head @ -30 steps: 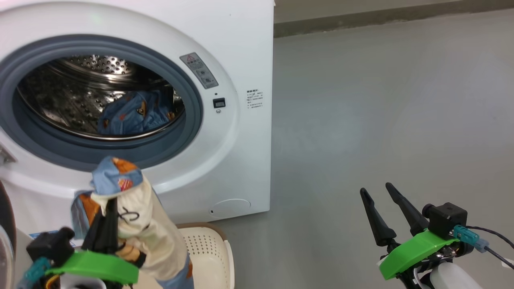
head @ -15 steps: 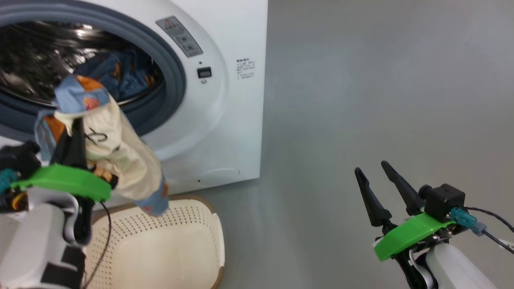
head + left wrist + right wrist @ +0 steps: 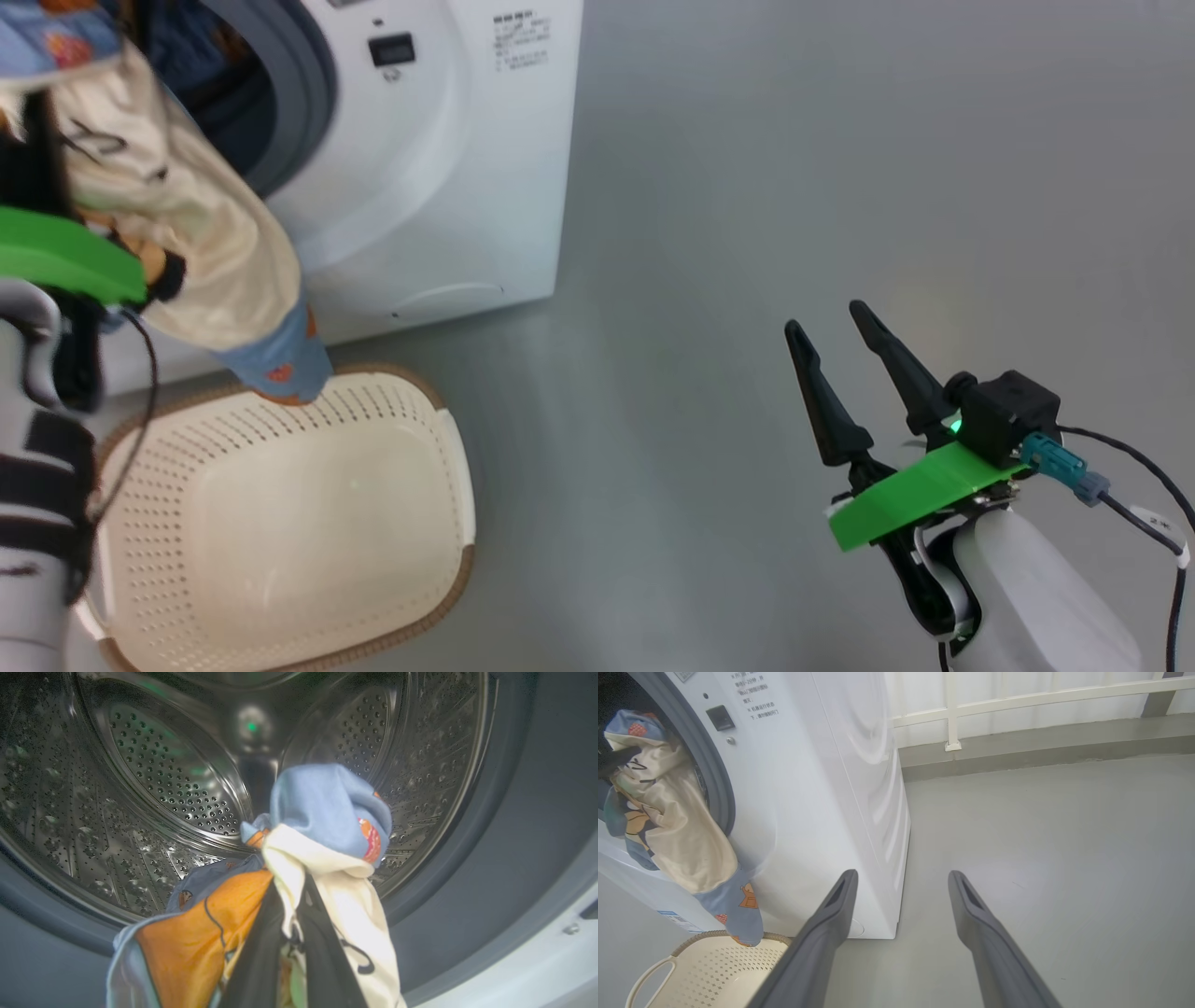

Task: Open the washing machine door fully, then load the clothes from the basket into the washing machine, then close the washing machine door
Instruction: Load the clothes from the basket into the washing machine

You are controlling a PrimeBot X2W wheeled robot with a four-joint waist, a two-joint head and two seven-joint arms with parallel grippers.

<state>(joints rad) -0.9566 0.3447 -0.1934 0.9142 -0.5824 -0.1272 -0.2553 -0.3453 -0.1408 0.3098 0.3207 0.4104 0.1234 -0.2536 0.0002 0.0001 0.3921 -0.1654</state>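
Clothes (image 3: 327,812), soft, light and limp, hang bunched from our left gripper (image 3: 299,891), clamped on their gathered middle at the washing machine (image 3: 448,187) mouth, tail trailing over the basket (image 3: 411,439); right gripper (image 3: 822,322) spread, idle. We judge a bunched fold the surest hold.

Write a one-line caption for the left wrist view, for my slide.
The left claw, shut on a bundle of clothes, faces the open steel drum.
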